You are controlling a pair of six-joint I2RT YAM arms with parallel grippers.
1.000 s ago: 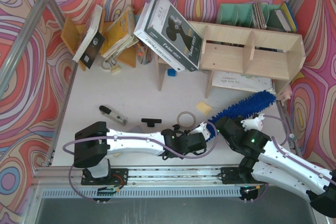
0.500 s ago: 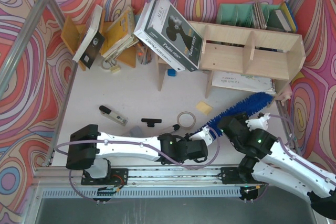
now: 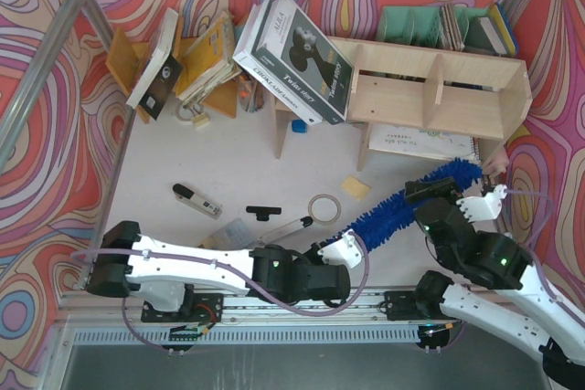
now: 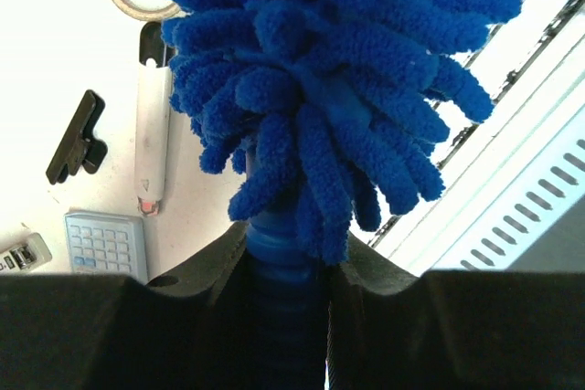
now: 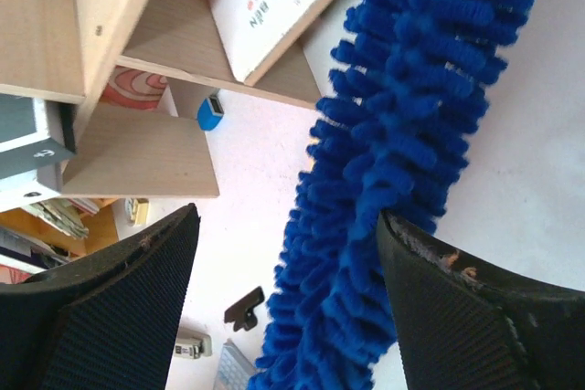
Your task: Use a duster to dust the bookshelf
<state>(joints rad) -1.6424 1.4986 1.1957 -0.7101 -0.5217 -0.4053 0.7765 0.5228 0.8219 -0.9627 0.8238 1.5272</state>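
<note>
**A:** Since a second ago the right gripper (image 3: 454, 196) has let go and drawn off to the right. Its fingers now stand spread wide on either side of the duster (image 3: 402, 200), and the right wrist view shows a gap between the left finger and the strands.

**B:** And the left gripper (image 3: 336, 247)?

**A:** Pulled back toward the near edge, and clenched on the duster's smooth blue handle. From the left wrist the handle sits pinched between the jaws, with the shaggy strands fanning out beyond them.

**B:** Where does the duster lie?

**A:** It slants over the table (image 3: 183, 152). The handle end is near and left, in the left gripper. The fluffy tip is far and right, at the foot of the bookshelf (image 3: 430, 102) on its right end, just beside the notebook (image 3: 420, 143) under the lower shelf. Whether the tip touches the wood, I cannot tell.

**B:** What else is close by?

**A:** A tape roll (image 3: 323, 207) and a black clip (image 3: 262, 211) lie just left of the strands. A yellow pad (image 3: 355, 187) sits between the tape roll and the shelf. A large box (image 3: 292, 47) leans against the bookshelf's left end.
</note>
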